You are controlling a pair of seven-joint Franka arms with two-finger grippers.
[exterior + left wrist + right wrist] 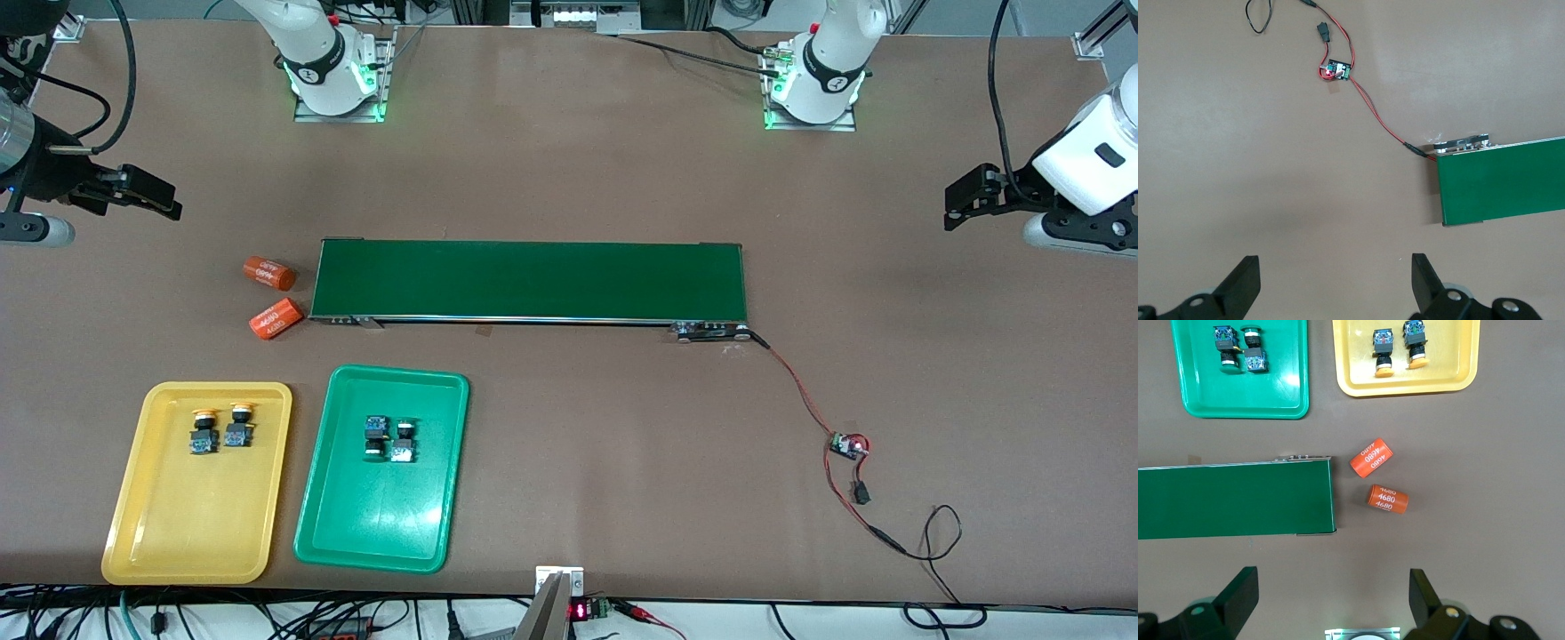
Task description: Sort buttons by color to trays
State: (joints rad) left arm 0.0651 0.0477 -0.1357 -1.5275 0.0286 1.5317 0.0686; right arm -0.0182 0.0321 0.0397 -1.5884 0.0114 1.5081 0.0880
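Front view shows the two yellow-capped push-button switches (220, 428) in the shallow yellow plastic tray (169, 542) and the two green-capped switches (389, 437) in the green plastic tray (356, 533), so I judge the sort done. My left gripper (965, 197) and right gripper (151, 194) wait spread wide, empty, over bare table ends; best to hold off. Brown matte tabletop (569, 178) carries a long dark green conveyor belt (531, 280), two orange numbered cylinders (271, 296) and a red-wired circuit board (847, 445).
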